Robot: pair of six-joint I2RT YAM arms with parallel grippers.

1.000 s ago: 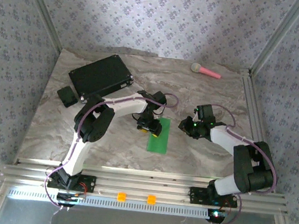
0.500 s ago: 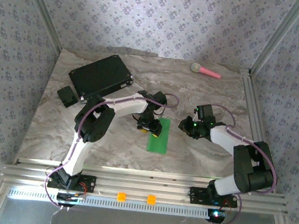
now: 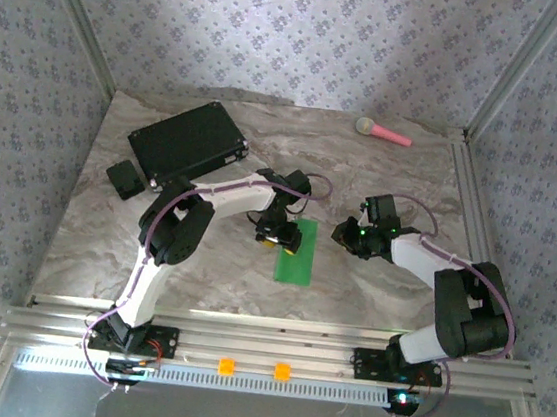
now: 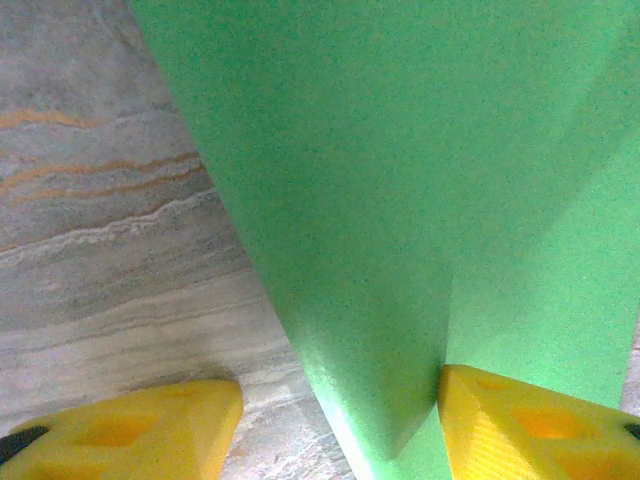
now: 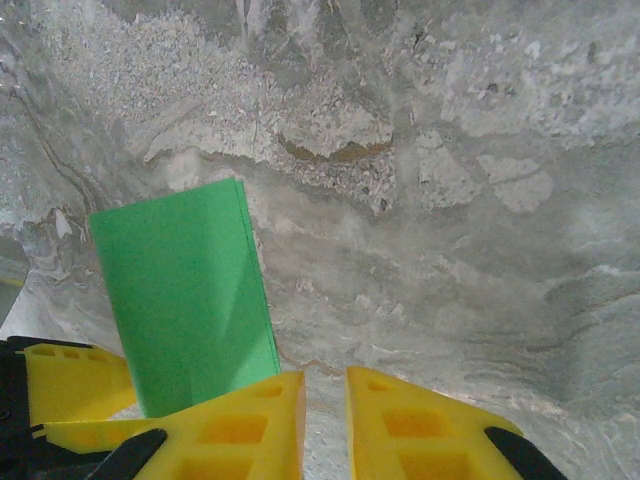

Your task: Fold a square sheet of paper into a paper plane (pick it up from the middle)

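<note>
The square sheet of paper (image 3: pixel 296 253), bright green and folded into a narrow rectangle, lies flat on the marble table in the middle of the top view. My left gripper (image 3: pixel 278 234) hangs low over its upper left part. In the left wrist view the left gripper (image 4: pixel 335 430) stands open across the paper's (image 4: pixel 420 180) long edge, one yellow finger (image 4: pixel 530 420) on the green, the other over bare table. My right gripper (image 3: pixel 349 235) is to the paper's right, apart from it. Its jaws (image 5: pixel 325 420) are almost together with nothing between them, the paper (image 5: pixel 180 300) ahead and left.
A black rectangular case (image 3: pixel 188 140) and a small black box (image 3: pixel 124 179) sit at the back left. A pink-handled microphone toy (image 3: pixel 383 132) lies at the back right. An aluminium rail (image 3: pixel 470 205) bounds the table's right side.
</note>
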